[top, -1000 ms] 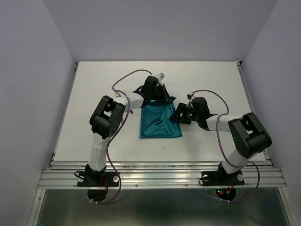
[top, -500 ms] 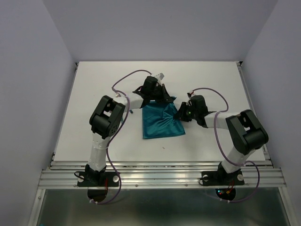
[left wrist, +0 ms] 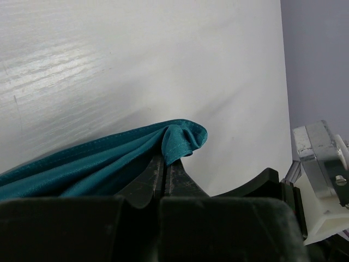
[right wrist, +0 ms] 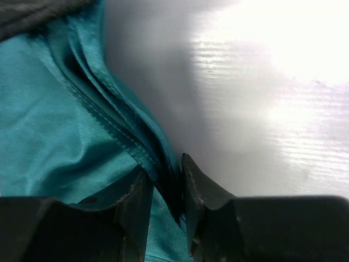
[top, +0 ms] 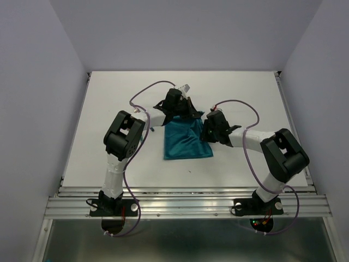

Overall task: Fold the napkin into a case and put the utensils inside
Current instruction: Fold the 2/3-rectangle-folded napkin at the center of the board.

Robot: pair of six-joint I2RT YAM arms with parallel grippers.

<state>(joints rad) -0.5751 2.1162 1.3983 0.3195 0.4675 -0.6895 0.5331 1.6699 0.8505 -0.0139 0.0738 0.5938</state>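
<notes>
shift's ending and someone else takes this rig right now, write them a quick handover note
Left gripper: shut on the far edge of the napkin.
Right gripper: partly open around its layered right edge.
The napkin lies mid-way across the table, not yet a narrow case.
Utensils partly in view left of the napkin, by the left arm.
Left to do: finish the fold, pick up the utensils, slide them in.

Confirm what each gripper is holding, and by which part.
Only the left holds the napkin: left gripper pinches a bunched fold at its far edge; right gripper is partly open around the layered hem nearest it.
</notes>
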